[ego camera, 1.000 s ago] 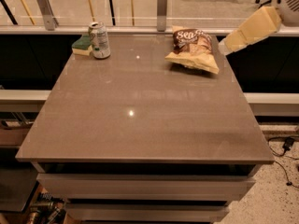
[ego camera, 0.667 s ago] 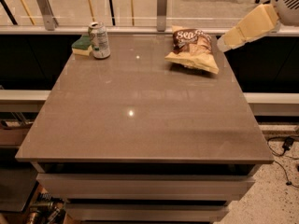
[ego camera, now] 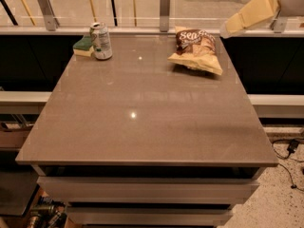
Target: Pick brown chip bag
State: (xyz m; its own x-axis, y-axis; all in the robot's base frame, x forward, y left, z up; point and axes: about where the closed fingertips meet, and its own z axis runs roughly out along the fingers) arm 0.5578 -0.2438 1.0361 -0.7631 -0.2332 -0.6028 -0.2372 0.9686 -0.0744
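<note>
The brown chip bag (ego camera: 195,51) lies flat at the far right of the grey table (ego camera: 142,127). It has a dark brown top with white "Sea" lettering and a tan lower part showing chips. My gripper (ego camera: 229,27) reaches in from the upper right corner as a tan, wedge-shaped piece. Its tip hangs above the table's far right edge, just right of the bag and apart from it. It holds nothing that I can see.
A silver can (ego camera: 100,41) stands at the far left of the table, with a green-and-yellow sponge (ego camera: 83,45) touching its left side. A railing with metal posts (ego camera: 164,8) runs behind the table. A cable (ego camera: 287,148) lies on the floor at right.
My gripper's tip has moved upward in the picture, a little farther from the bag. The bag, can and sponge have not moved.
</note>
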